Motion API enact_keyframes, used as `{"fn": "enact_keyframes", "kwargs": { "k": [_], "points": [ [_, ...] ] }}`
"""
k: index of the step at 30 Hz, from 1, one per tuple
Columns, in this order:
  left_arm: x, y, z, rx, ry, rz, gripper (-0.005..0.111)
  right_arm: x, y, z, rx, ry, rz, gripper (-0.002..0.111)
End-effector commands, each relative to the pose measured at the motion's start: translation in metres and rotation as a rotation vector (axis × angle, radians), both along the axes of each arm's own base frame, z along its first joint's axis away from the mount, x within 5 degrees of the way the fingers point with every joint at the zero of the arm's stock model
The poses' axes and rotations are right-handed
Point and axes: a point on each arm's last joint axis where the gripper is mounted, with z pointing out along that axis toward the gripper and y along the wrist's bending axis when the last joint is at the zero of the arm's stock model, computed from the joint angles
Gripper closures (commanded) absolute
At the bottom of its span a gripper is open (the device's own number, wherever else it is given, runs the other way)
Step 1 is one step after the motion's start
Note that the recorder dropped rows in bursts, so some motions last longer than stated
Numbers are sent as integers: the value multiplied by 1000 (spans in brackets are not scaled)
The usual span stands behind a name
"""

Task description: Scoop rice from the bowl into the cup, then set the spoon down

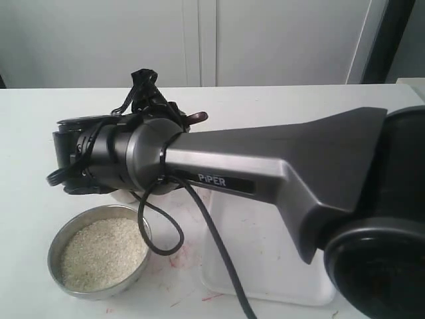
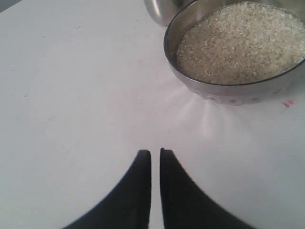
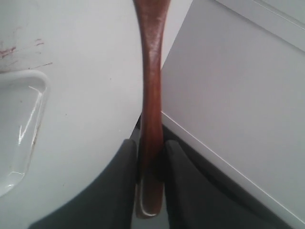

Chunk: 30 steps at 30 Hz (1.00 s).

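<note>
The steel bowl [image 1: 136, 229] stands at the front left of the table, full of off-white rice [image 1: 101, 252]. In the left wrist view the bowl [image 2: 238, 93] and its rice [image 2: 238, 43] lie ahead, with part of the shiny cup [image 2: 159, 10] just beyond the bowl. My left gripper [image 2: 155, 152] is slightly open with nothing in it, over bare table short of the bowl. My right gripper [image 3: 150, 145] is shut on the slim handle of the brown wooden spoon [image 3: 151, 86]. A brown end of the spoon [image 1: 197, 118] shows above my right arm [image 1: 265, 166], which hides the cup in the exterior view.
A white tray [image 1: 265, 272] lies at the front right under the right arm; its rim [image 3: 35, 81] also shows in the right wrist view. A black cable [image 1: 166, 246] loops down beside the bowl. Red marks [image 1: 176, 260] stain the tabletop. White cabinet doors [image 3: 248, 95] stand behind the table.
</note>
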Motion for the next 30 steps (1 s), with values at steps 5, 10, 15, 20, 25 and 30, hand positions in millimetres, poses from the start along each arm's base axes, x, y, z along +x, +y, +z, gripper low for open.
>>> {"fn": "enact_keyframes", "kwargs": {
  "k": [5, 10, 15, 20, 25, 30],
  "points": [
    [-1, 0, -6, 3, 41, 2, 92, -2, 2, 11, -8, -65, 17, 108],
    [-1, 0, -6, 3, 41, 2, 92, -1, -1, 21, 1, -86, 15, 108],
    [-1, 0, -6, 3, 41, 2, 92, -3, -5, 16, 14, -48, -4, 108],
    [-1, 0, -6, 3, 41, 2, 92, -5, -9, 6, -36, -29, 6, 108],
    [-1, 0, -6, 3, 41, 2, 92, -4, -10, 14, -36, -74, 12, 108],
    [-1, 0, -6, 3, 41, 2, 92, -5, -10, 9, -34, -42, 6, 108]
  ]
}}
